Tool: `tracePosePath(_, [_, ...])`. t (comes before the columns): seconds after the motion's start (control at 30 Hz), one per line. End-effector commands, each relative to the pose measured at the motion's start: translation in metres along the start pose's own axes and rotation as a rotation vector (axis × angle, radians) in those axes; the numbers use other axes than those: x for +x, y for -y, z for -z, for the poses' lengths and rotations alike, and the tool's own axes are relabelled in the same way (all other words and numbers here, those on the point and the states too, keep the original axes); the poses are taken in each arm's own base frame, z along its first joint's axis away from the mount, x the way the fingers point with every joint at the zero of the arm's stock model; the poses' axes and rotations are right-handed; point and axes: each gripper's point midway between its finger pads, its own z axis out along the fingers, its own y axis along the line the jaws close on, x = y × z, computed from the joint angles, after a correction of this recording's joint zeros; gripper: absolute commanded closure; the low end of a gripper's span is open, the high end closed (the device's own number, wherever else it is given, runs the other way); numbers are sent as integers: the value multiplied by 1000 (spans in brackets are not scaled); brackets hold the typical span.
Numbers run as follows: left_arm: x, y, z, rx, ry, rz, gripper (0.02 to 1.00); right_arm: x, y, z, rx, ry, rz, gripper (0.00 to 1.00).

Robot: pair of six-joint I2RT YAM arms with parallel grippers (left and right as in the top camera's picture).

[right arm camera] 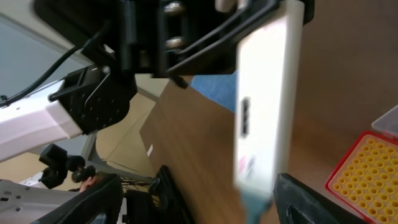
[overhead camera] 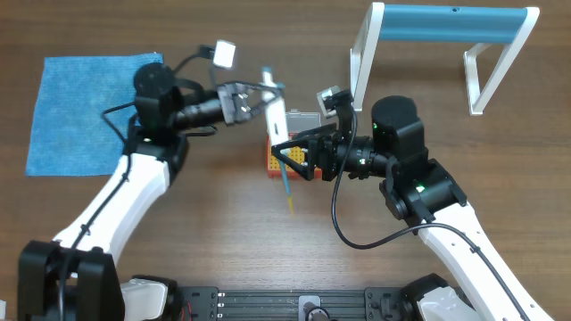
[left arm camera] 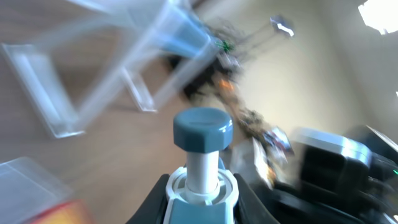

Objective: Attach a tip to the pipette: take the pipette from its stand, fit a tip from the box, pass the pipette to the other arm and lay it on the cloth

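Smooth white pipette (right arm camera: 264, 112) with hexagonal blue plunger cap (left arm camera: 202, 127) tight in left jaws, between wide-open right jaws

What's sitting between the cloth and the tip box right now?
Only the left arm, above bare table between cloth and tip box; top view.

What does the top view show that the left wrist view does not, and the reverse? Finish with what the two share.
The top view adds the blue cloth at the table's left and the pipette along its whole length, down to the fitted tip. The left wrist view adds a close look at the blue plunger button standing up from the left gripper, plus a ceiling light. Shared: the pipette held by the left gripper, the white stand with its blue bar, and the right arm, blurred in the wrist view.
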Motion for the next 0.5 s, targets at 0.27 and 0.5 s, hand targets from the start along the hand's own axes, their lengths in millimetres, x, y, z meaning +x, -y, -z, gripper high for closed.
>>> tracePosePath(0.27, [-25,-149,140,-665,203,117,993,-9,-15,10,-50,15,19,207])
tracePosePath(0.5, [-34,-135,234,-1082,48,81,991,-17,-3,10,21,59,16,205])
